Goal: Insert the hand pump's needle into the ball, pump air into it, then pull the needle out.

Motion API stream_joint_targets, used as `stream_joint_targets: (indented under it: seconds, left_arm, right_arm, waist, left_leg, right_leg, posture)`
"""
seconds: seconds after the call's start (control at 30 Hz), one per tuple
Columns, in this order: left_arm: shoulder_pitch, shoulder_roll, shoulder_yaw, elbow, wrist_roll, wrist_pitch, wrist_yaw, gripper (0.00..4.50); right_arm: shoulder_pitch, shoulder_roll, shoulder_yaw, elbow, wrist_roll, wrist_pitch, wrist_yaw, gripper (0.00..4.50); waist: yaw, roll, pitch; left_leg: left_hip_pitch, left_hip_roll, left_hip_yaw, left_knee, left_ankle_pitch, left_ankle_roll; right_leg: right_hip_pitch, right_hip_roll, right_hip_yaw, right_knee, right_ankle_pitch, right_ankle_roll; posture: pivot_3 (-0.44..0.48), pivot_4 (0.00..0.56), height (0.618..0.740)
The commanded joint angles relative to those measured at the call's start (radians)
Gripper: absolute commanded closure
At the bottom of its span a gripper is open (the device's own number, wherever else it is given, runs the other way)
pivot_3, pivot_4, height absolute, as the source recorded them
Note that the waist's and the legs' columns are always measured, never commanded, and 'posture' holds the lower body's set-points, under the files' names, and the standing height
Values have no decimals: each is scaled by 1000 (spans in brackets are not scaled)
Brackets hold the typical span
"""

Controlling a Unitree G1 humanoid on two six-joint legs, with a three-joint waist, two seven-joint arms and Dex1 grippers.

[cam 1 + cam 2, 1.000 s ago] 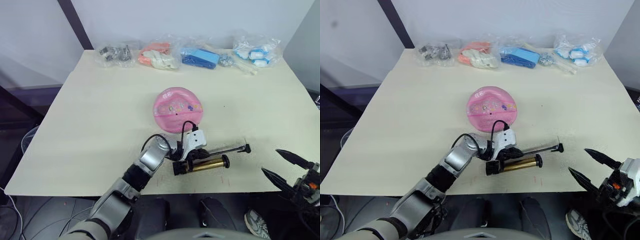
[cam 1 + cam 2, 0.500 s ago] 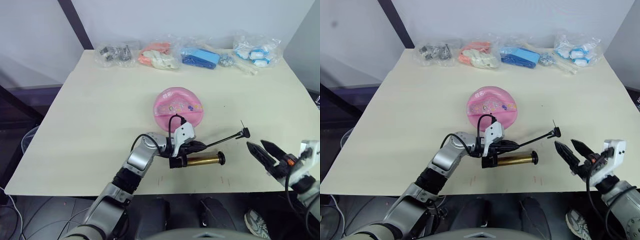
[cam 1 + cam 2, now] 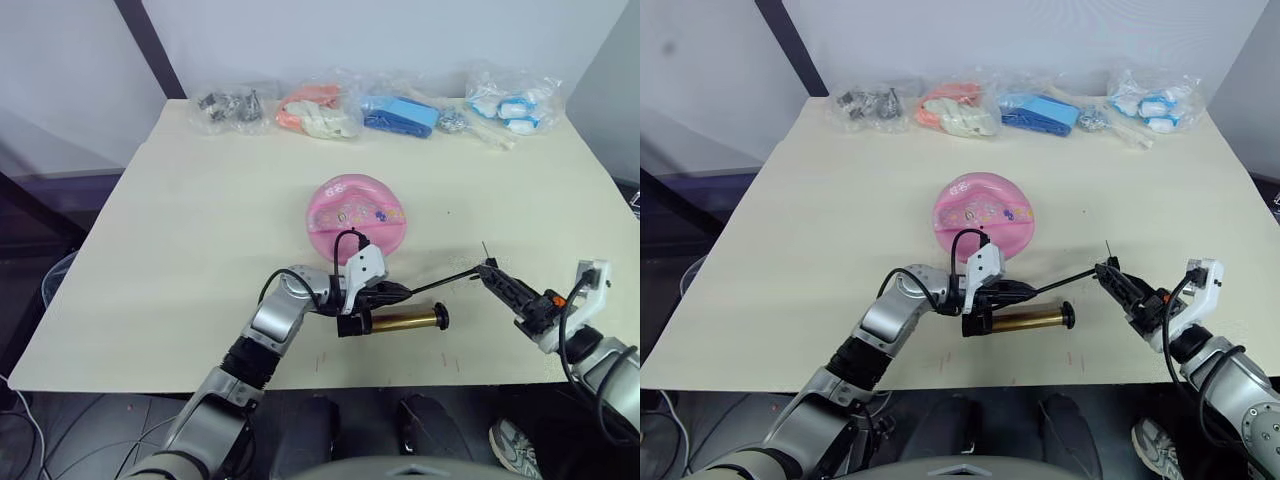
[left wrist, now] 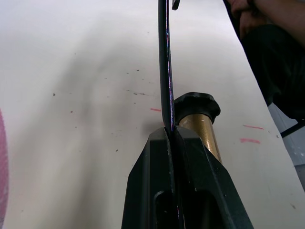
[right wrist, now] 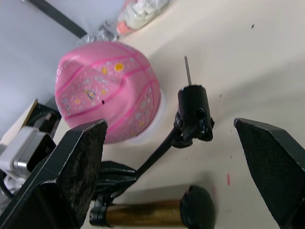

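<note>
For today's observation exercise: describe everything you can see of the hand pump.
The hand pump is a short gold-bronze metal cylinder with black end caps, lying on its side on the table in front of the ball. Its thin black hose rises from the left claw, which is clamped on it, to the needle, between the right claw's open fingers.

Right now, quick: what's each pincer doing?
Left pincer: shut on the hose of the hand pump.
Right pincer: open, holding nothing, one finger either side of the needle fitting.

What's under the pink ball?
The ball sits on a pale ring-like base on the table. Only the base's edge shows; the ball covers the rest.
</note>
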Motion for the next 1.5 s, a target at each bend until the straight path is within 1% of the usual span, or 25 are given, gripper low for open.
stream_joint_targets:
  seconds: [0.03,0.27,0.63,0.73,0.77,0.83,0.87,1.5]
  left_arm:
    - [2,-3,12,-34,-29,-15,-14,4477]
    - [1,2,12,-31,-30,-5,-19,4477]
    - [0,7,15,-22,-32,-7,-24,4477]
    - [-2,8,15,-15,-30,-8,-24,4500]
    - [-3,8,16,-15,-31,-6,-23,4500]
    - [-3,11,13,-14,-29,-8,-29,4500]
    - [-4,12,12,-13,-29,-9,-31,4500]
    - [10,13,2,-27,-26,-10,-32,4500]
  right_arm:
    - [-27,-15,-12,5,12,-3,27,0]
    - [-29,-23,-4,35,-10,3,85,0]
    - [-45,7,-9,54,-31,-12,103,0]
    - [-49,12,-8,56,-43,-16,108,798]
    - [-51,14,-8,57,-45,-18,108,1198]
    - [-53,15,-6,57,-54,-17,114,2381]
    - [-54,15,-6,58,-54,-16,116,2774]
    - [-75,1,-1,64,-63,5,129,2774]
  waist:
    - [0,0,0]
    - [0,0,0]
    - [0,0,0]
    - [0,0,0]
    - [0,0,0]
    - [0,0,0]
    - [0,0,0]
    - [0,0,0]
  left_leg:
    - [0,0,0,0,0,0]
    - [0,0,0,0,0,0]
    - [0,0,0,0,0,0]
    - [0,0,0,0,0,0]
    - [0,0,0,0,0,0]
    - [0,0,0,0,0,0]
    - [0,0,0,0,0,0]
    - [0,0,0,0,0,0]
  right_leg:
    - [0,0,0,0,0,0]
    - [0,0,0,0,0,0]
    - [0,0,0,0,0,0]
    - [0,0,0,0,0,0]
    - [0,0,0,0,0,0]
    - [0,0,0,0,0,0]
    - [0,0,0,0,0,0]
    - [0,0,0,0,0,0]
  posture:
    - [0,150,740]
    - [0,150,740]
    - [0,150,740]
    - [0,150,740]
    - [0,150,740]
    - [0,150,740]
    - [0,150,740]
    - [0,150,740]
